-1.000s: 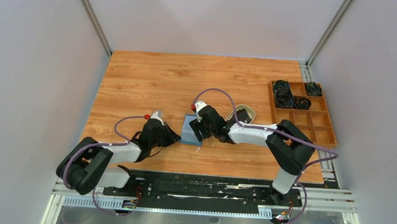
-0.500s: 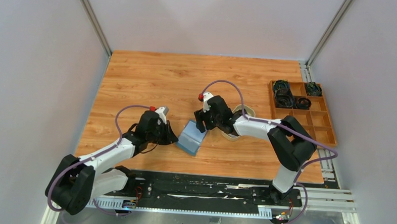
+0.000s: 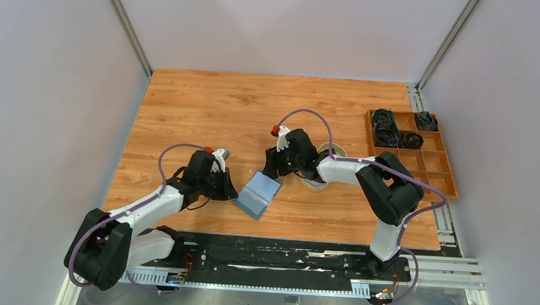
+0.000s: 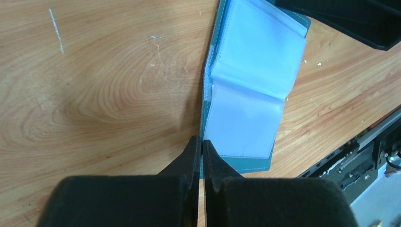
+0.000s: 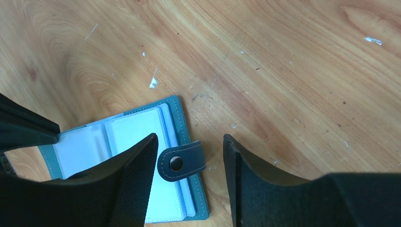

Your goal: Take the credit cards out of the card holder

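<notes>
Card holder [image 4: 246,94] is kept open by the surface's [image 4: 94,94] near edge, pinched by the left hand [image 4: 202,142], seemingly for steadying; the right hand [image 5: 190,138] is spread over its tab [image 5: 180,161].

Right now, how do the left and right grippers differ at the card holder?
The left gripper is shut, pinching the card holder's teal edge near a corner; the right gripper is open, holding nothing. The left gripper's tips meet on the cover edge; the right gripper's fingers straddle the snap tab at the opposite end. Shared: black fingers, both at the same opened card holder.
</notes>
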Motion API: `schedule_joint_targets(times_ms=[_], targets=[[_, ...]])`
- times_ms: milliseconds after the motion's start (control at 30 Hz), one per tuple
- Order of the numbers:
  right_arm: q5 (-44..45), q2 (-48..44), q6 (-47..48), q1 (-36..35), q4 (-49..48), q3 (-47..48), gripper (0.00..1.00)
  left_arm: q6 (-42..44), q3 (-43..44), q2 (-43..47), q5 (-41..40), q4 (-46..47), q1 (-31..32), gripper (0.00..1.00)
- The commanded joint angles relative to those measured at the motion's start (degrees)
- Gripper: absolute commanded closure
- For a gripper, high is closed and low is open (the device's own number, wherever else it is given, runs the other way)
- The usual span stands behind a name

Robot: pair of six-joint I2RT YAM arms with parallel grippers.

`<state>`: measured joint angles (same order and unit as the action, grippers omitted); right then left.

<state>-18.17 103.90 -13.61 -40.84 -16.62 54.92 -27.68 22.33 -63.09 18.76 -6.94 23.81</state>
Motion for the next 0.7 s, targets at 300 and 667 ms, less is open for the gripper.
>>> schedule_joint_targets(times_ms=[300, 667], targets=[[-3.75, 2.02, -4.18, 0.52, -3.59, -4.96, 0.98, -2.05, 1.96, 0.28, -2.72, -1.24, -3.24, 0.79], [-4.3, 3.34, -12.29, 1.5, -8.57, -9.66, 1.0, -23.95, -16.15, 24.21, -9.41, -2.9, -3.33, 0.27]])
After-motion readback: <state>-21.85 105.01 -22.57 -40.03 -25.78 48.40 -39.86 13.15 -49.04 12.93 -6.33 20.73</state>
